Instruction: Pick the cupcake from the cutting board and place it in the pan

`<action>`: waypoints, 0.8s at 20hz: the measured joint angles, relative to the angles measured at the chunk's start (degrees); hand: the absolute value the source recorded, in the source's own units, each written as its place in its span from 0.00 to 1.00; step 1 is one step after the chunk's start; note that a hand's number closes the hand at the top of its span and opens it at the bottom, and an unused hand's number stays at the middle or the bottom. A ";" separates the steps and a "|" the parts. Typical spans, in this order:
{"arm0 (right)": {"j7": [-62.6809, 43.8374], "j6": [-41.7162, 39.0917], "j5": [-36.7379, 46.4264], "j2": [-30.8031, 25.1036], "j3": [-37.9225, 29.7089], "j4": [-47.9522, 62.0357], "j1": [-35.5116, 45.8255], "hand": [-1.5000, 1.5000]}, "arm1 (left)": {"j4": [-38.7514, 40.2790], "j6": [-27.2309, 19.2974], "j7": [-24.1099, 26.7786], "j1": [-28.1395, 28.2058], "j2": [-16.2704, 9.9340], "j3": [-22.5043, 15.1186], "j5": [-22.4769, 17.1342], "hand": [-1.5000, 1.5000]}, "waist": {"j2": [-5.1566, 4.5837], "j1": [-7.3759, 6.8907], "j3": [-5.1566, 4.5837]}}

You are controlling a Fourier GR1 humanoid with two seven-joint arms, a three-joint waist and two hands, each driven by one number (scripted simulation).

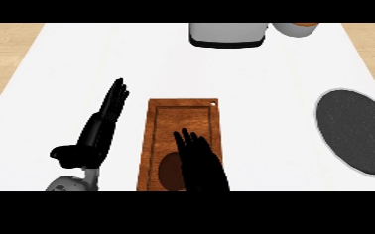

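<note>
Right hand (201,163): low over the near end of the cutting board (179,124), fingers (189,140) straight and released, pointing toward the board's far end; holds nothing.
Cupcake (170,171): brown rounded shape on the board's near end, just left of the right hand and partly hidden by it; whether hand and cupcake touch, cannot tell.
Cutting board: brown wood, long axis running away from the viewer, small hole at its far right corner; lies on the white table (88,59).
Left hand (106,121): left of the board, apart from it, fingers straight and relaxed, pointing away; resting, holding nothing.
Pan (350,129): dark, grey-rimmed, well right of the board, cut by the edge of view.
Grey appliance (227,33): beyond the board's far end.
Bowl-like object (296,29): just right of that appliance, partly out of view.
</note>
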State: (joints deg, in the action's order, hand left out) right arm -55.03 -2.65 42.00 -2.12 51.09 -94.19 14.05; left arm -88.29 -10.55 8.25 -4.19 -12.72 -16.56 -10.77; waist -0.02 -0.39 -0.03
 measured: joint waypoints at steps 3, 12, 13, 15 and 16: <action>-0.57 0.22 -0.26 0.91 0.30 1.51 0.32 0.00 | -0.17 0.69 -0.04 0.74 0.89 0.56 0.87 0.50 | 0.01 0.10 0.01; 0.80 3.40 0.22 1.94 -0.53 5.36 0.03 0.00 | -0.77 2.41 -0.40 1.86 2.91 2.27 3.48 0.50 | 0.04 0.23 0.03; 1.51 4.02 -0.12 1.97 -1.27 6.54 0.67 0.00 | -1.35 2.21 -1.00 1.70 3.34 2.18 3.88 0.50 | 0.03 0.20 0.03; 2.78 5.79 -0.60 2.02 -1.43 8.36 1.18 0.00 | -2.19 2.73 -1.43 2.02 3.31 2.53 4.28 0.50 | 0.03 0.16 0.03; 3.08 6.08 -0.27 2.04 -1.30 8.41 0.54 0.00 | -3.07 2.44 -1.90 2.61 3.63 2.41 4.88 0.50 | 0.03 0.18 0.03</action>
State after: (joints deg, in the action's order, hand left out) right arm -51.95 3.43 41.73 -0.08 49.79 -85.78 14.59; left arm -91.36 -8.11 6.35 -1.59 -9.09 -14.15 -5.90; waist 0.01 -0.21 0.00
